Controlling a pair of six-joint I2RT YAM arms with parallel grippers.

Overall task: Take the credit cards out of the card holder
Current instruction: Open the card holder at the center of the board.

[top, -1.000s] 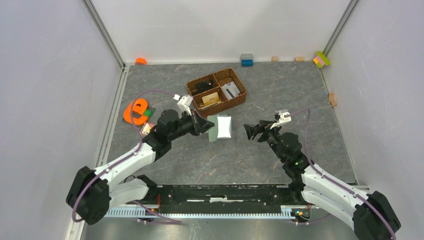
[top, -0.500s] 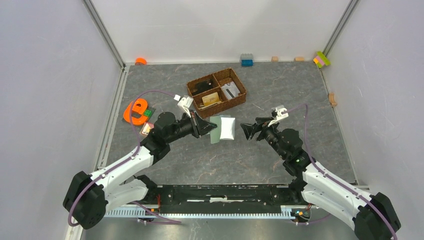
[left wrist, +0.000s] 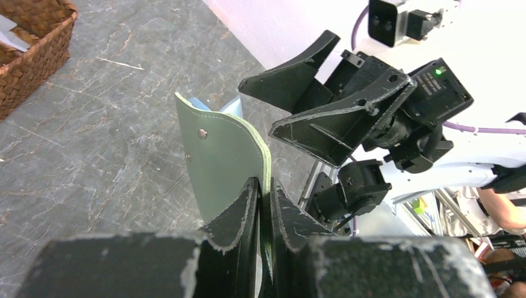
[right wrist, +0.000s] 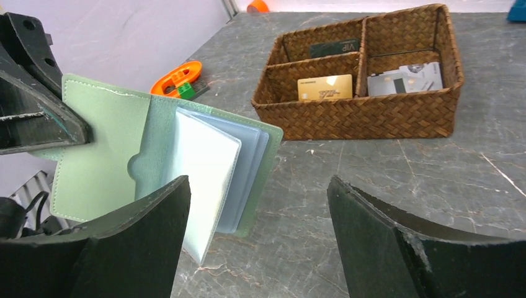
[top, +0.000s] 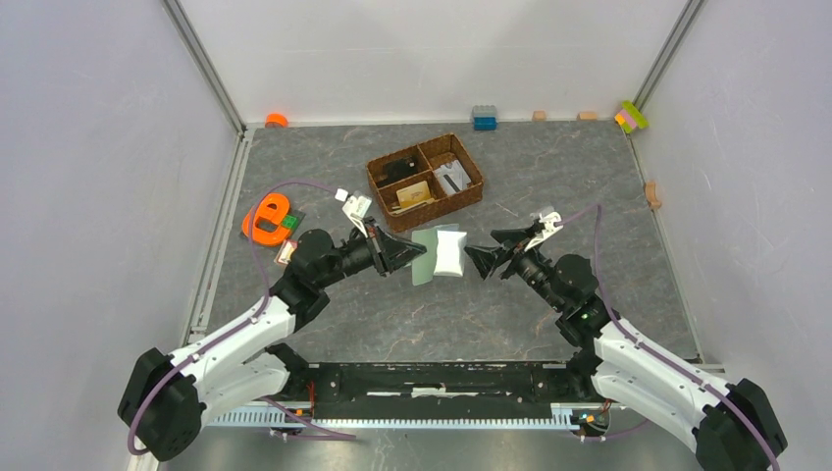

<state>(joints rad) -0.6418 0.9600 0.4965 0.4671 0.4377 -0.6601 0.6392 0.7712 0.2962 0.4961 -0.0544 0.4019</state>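
**Top, left-wrist and right-wrist views.** The left gripper (top: 404, 253) is clamped on the edge of one sage-green cover of the card holder (top: 437, 253). It holds the holder off the table (top: 392, 314), just in front of the wicker basket (top: 471, 186).

In the left-wrist view the cover (left wrist: 223, 155) stands upright out of the pinched fingers (left wrist: 248, 205), and the right arm lies directly beyond it.

The right gripper (top: 483, 257) faces the holder's open side with its jaws spread wide and holds nothing.

In the right-wrist view the holder (right wrist: 105, 161) hangs open like a book. Its pale, translucent sleeves (right wrist: 211, 167) fan toward the gap between the two fingers (right wrist: 142, 248). The nearer finger sits just beside the lowest sleeve, and contact cannot be told. Whether the sleeves hold cards cannot be told.
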